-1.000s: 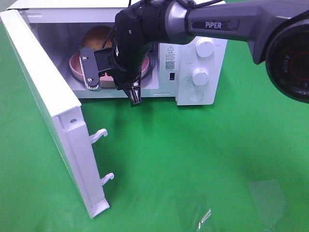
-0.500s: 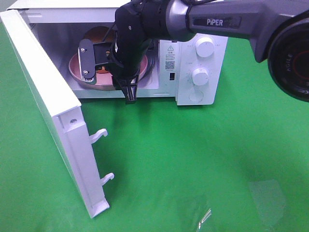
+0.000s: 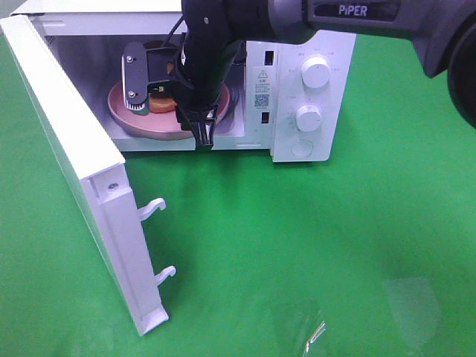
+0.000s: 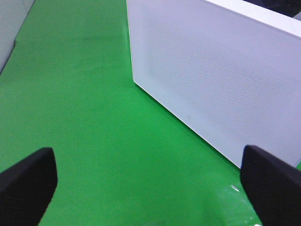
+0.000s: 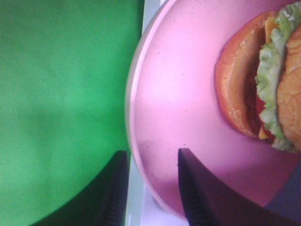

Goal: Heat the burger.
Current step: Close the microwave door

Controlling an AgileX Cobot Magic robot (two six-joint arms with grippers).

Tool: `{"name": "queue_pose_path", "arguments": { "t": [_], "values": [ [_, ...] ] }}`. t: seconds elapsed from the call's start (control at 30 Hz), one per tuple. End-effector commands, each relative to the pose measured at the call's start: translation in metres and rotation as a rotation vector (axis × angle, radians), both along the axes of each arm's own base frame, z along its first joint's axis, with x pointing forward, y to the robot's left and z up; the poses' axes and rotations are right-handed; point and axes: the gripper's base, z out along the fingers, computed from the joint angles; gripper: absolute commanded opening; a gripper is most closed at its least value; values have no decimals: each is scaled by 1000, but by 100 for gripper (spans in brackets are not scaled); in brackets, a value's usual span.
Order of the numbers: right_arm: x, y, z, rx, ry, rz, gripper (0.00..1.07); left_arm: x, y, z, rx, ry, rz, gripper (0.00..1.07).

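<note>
Green table, white microwave with its door open. I see the burger on its pink plate inside. My right pincer straddles the plate's rim, slack; left pincer gapes wide, empty. Next, I judge: close the right pincer on the rim.

Exterior high: looked steeply down on the white box microwave
Left wrist: sat low over green cloth, facing the white dotted door
Right wrist: hung close above the round pink plate
Shared: door and plate, with the high view
</note>
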Motion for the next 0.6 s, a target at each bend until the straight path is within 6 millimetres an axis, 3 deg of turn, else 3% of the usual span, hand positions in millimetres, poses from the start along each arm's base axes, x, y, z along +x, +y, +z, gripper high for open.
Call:
{"name": "queue_pose_path", "arguments": {
  "t": [0.03, 0.33, 0.4, 0.6],
  "values": [
    [-6, -7, 4, 3, 13, -14, 40, -2, 0, 0, 3, -22, 4, 98],
    [-16, -15, 12, 13, 24, -31, 48, -2, 0, 0, 3, -22, 4, 98],
    [-24, -21, 11, 11, 40, -36, 55, -2, 0, 0, 3, -22, 4, 98],
    [-39, -31, 9, 38, 49, -32, 60, -2, 0, 0, 3, -22, 4, 98]
  ]
}}
